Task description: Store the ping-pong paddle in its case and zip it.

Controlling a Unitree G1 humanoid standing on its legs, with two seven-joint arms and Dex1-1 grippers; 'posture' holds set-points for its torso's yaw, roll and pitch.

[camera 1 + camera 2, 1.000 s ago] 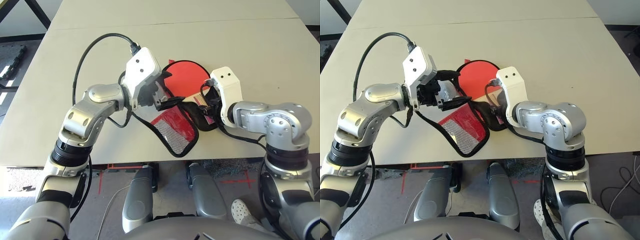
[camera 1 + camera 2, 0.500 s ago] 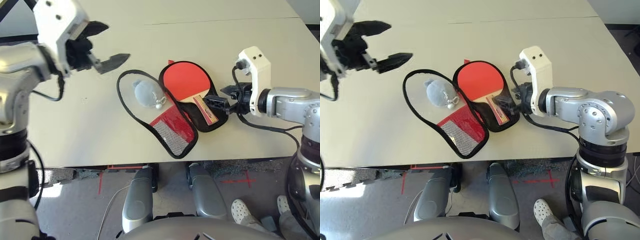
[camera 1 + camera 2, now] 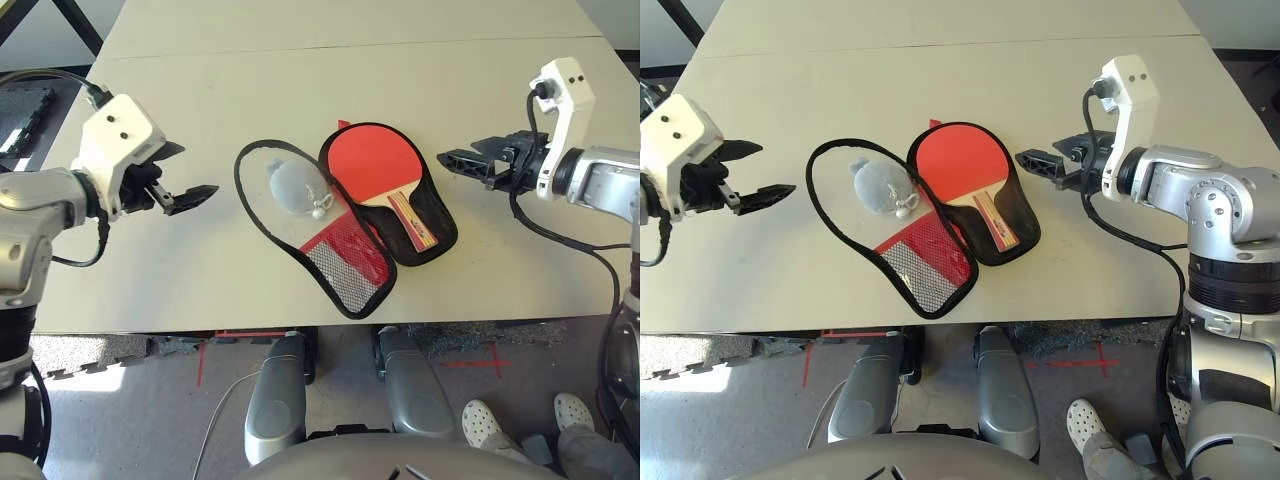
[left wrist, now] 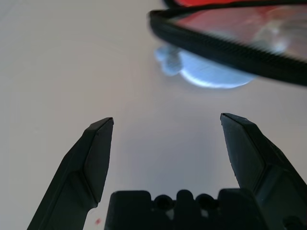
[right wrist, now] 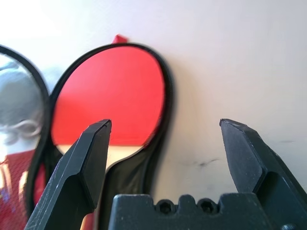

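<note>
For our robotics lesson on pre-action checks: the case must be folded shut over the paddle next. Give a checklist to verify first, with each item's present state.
1. Ping-pong paddle lies inside the open case, on its black half: ok.
2. Handle within the zipper edging: ok.
3. Left gripper open, holding nothing, off the case: ok.
4. Right gripper open, holding nothing, off the case: ok.
5. Flap half free of loose things: ok, a grey-white pouch lies under it.
6. Zipper pull located: cannot tell.

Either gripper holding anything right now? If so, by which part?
Nothing held. Left gripper and right gripper are both open and off to the sides; the ping-pong paddle lies in the open case on the table.
</note>
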